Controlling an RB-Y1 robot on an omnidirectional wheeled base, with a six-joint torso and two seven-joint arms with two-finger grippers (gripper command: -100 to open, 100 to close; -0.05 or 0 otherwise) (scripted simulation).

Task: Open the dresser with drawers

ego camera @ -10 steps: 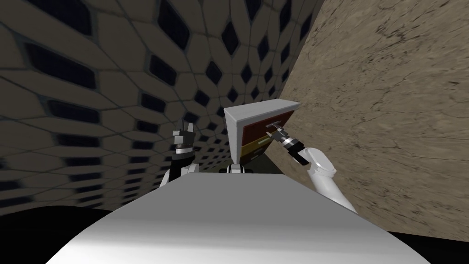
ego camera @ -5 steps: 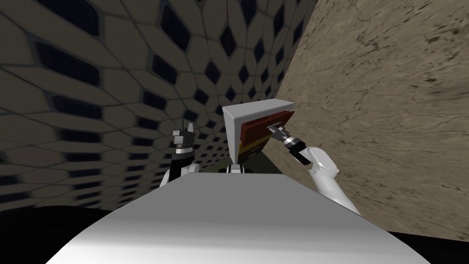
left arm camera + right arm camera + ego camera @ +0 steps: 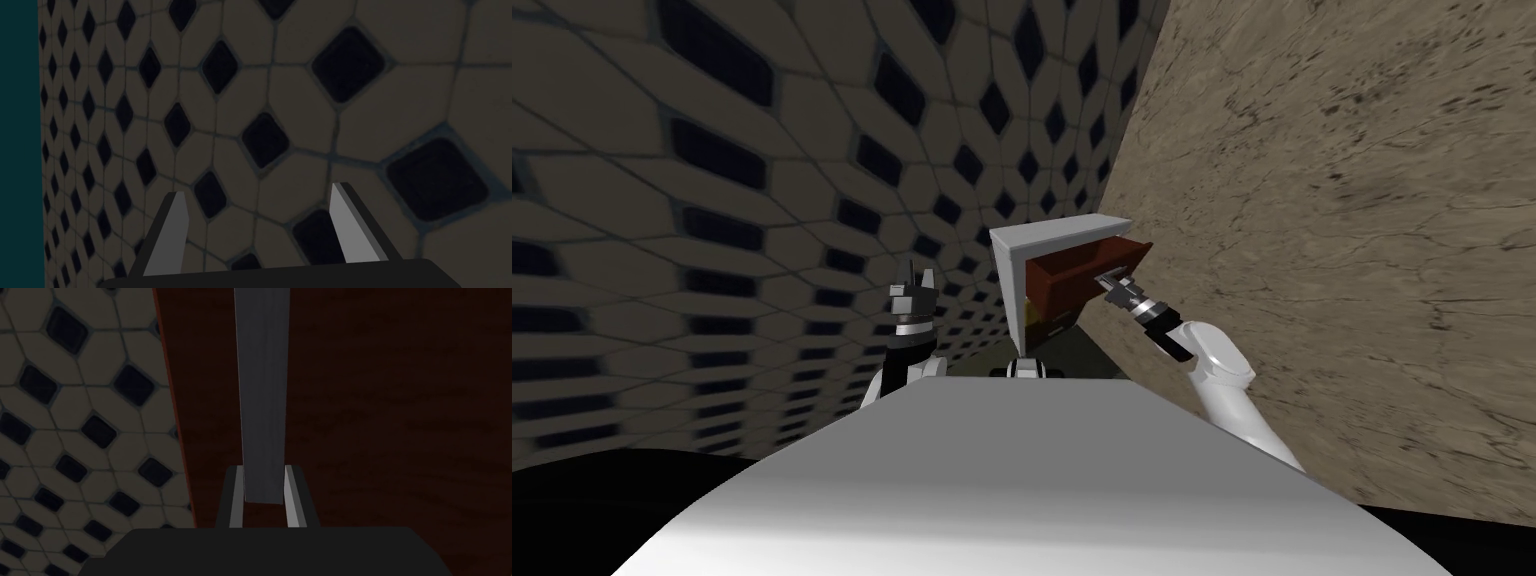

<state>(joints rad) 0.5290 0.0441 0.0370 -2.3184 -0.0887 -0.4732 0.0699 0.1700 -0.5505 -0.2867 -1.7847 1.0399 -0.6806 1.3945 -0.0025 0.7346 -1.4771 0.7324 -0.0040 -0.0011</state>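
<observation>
Your right hand point(image 3: 263, 470) is clamped on the grey bar handle point(image 3: 262, 388) of the dark red-brown, wood-grained drawer point(image 3: 1072, 268). That drawer juts out at the top of the white box-shaped dresser point(image 3: 1052, 232) straight ahead of you. A yellow drawer point(image 3: 1034, 314) sits below it. Your left hand point(image 3: 257, 195) is raised beside the dresser, fingers apart.

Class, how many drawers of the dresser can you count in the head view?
2. A red-brown drawer at the top, standing out, its handle in the right gripper; a yellow drawer just below. Lower ones may be hidden.
</observation>
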